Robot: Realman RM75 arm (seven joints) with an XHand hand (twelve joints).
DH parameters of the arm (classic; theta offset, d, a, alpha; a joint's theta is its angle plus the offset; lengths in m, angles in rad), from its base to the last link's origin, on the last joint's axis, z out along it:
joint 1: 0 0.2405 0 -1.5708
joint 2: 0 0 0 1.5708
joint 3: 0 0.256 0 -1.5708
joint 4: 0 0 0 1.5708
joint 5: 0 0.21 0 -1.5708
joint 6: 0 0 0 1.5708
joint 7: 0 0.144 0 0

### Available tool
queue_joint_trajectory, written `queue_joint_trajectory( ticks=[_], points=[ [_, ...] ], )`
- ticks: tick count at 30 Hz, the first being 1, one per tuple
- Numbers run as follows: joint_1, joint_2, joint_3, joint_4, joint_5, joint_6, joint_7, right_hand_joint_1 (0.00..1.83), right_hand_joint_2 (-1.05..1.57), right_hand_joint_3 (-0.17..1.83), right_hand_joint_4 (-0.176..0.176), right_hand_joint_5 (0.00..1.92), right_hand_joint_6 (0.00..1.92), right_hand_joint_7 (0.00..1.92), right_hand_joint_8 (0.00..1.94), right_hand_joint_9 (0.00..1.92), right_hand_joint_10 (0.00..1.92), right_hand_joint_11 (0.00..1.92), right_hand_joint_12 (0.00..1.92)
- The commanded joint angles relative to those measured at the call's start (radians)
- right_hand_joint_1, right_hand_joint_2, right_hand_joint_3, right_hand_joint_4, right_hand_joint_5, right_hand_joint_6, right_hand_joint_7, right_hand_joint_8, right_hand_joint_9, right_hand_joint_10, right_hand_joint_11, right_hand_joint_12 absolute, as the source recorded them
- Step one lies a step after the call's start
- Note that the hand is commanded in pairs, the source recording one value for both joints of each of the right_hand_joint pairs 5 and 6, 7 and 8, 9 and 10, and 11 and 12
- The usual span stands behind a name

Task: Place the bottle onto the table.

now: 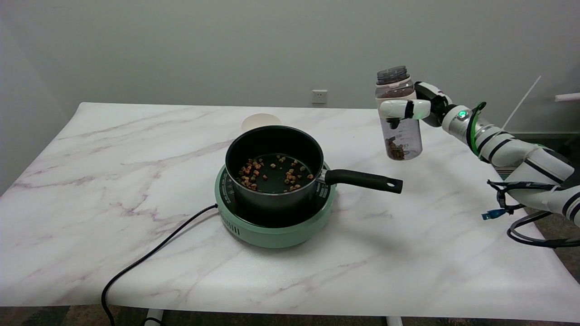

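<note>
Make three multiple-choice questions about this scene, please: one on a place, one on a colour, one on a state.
1. Where does the pot stand?
A. on the cooker
B. on the bare table
C. in the hand

2. What colour is the cooker?
A. red
B. light green
C. black

3. In what state is the bottle?
A. lying on the table
B. standing inside the pot
C. held upright in the air

Answers:
1 A: the pot sits on top of the round cooker.
2 B: the cooker's body is pale green.
3 C: the right hand grips the bottle near its neck, its base above the table, open mouth up.
</note>
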Motion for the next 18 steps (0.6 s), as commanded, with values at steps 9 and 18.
queue_joint_trajectory(
  ticks=[9, 18],
  points=[
    [-0.047, -0.19, 0.231, -0.099, 0.003, 0.01, -0.313, 1.21, 1.16, 0.6, 0.0, 1.7, 1.7, 1.57, 1.57, 1.58, 1.58, 1.31, 1.31],
    [-0.028, -0.347, 0.387, -0.202, 0.015, 0.095, -0.458, 1.19, 1.25, 0.57, 0.0, 1.7, 1.7, 1.59, 1.59, 1.6, 1.6, 1.33, 1.33]
  ],
)
